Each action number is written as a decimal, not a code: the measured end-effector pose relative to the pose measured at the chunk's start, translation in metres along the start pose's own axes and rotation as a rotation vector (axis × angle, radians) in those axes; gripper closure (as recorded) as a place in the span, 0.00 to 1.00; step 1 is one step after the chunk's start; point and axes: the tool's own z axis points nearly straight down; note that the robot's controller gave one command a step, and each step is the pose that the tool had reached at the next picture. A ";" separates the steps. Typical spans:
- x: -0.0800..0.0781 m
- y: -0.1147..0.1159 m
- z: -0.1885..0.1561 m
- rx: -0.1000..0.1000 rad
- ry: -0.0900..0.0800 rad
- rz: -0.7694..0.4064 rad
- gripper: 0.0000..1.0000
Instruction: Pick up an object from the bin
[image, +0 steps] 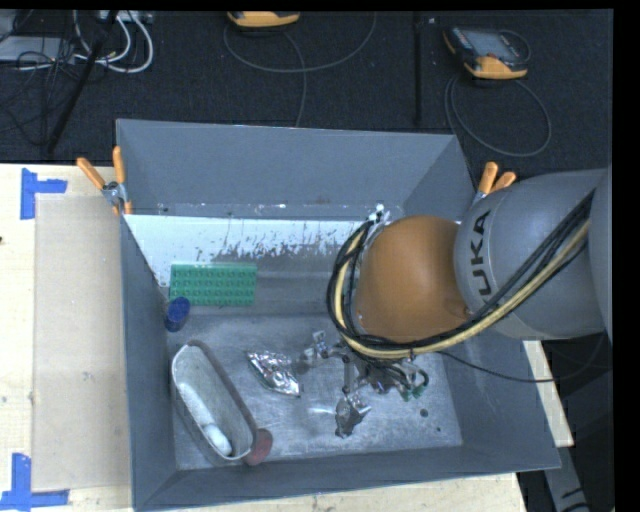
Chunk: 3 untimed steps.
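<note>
Gripper (348, 410) low over the floor of the grey metal bin (290, 170), near crumpled silver foil wad (275, 371). Grip state: cannot tell. Nothing seen lifted; pick judged outstanding.

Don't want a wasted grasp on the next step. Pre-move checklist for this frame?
1. Clear of walls: gripper sits inside the bin, right of centre. Ok.
2. Centred over the nearest thing: crumpled foil lies to its left, not under it. Not ok.
3. Something else already under it: cannot tell.
4. Other things out of the way: green plate and blue cap lie far left. Ok.
</note>
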 end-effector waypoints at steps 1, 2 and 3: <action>-0.058 0.027 0.056 0.007 -0.007 -0.055 0.00; -0.058 0.027 0.052 0.007 -0.006 -0.053 1.00; -0.049 0.015 -0.104 0.008 -0.009 -0.225 1.00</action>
